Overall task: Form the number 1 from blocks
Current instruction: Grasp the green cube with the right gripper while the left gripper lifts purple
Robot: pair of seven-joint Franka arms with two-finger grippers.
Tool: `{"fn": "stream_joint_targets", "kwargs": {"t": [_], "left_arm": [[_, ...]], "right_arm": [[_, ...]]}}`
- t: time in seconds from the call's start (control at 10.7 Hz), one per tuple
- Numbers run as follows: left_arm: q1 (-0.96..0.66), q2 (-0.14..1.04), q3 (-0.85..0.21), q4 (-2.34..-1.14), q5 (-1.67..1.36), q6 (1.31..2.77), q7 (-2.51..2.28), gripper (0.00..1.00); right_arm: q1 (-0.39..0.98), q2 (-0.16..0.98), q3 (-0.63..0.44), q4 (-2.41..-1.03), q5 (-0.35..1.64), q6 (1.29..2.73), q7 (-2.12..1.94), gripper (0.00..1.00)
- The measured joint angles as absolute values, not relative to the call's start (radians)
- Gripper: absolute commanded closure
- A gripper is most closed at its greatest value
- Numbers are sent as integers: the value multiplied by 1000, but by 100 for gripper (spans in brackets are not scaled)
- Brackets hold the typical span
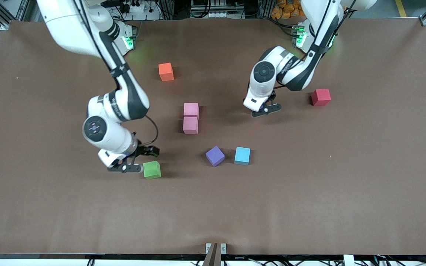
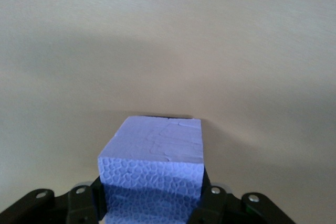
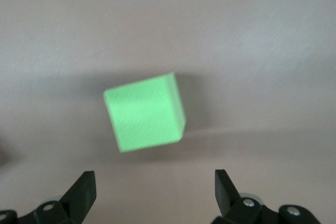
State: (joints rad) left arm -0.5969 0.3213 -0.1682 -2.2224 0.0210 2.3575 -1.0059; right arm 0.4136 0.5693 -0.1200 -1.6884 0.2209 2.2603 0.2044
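Brown tabletop (image 1: 309, 192); purple block (image 2: 155, 156) in left pincer (image 2: 150, 205)

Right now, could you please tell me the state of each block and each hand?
left hand: closing on lavender block
lavender block: between left hand's fingers
right hand: open, beside green block
green block: free on table
pink blocks: two, touching, in a column
orange block, red block, purple block, light blue block: free, apart
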Motion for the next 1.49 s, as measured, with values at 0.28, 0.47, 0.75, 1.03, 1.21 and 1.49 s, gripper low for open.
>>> {"fn": "stream_joint_targets", "kwargs": {"t": [0.28,0.47,0.75,1.03,1.21,1.49], "left_arm": [[-635,338,-271,-2076,18,2279,-1118,100],[-723,403,-290,-1989,18,2275,-1171,100],[-827,579,-290,-1788,18,2266,-1187,100],[-895,690,-290,-1661,18,2240,-1197,100],[-943,730,-288,-1616,18,2238,-1247,100],[-950,760,-263,-1573,18,2233,-1254,100]], "right_arm": [[399,640,-121,-1588,221,2263,192,0],[399,688,-122,-1556,231,2309,192,0],[400,723,-124,-1549,243,2345,192,0],[408,725,-123,-1546,247,2345,189,0],[413,728,-123,-1543,248,2348,178,0],[418,740,-123,-1542,249,2383,137,0]]}}
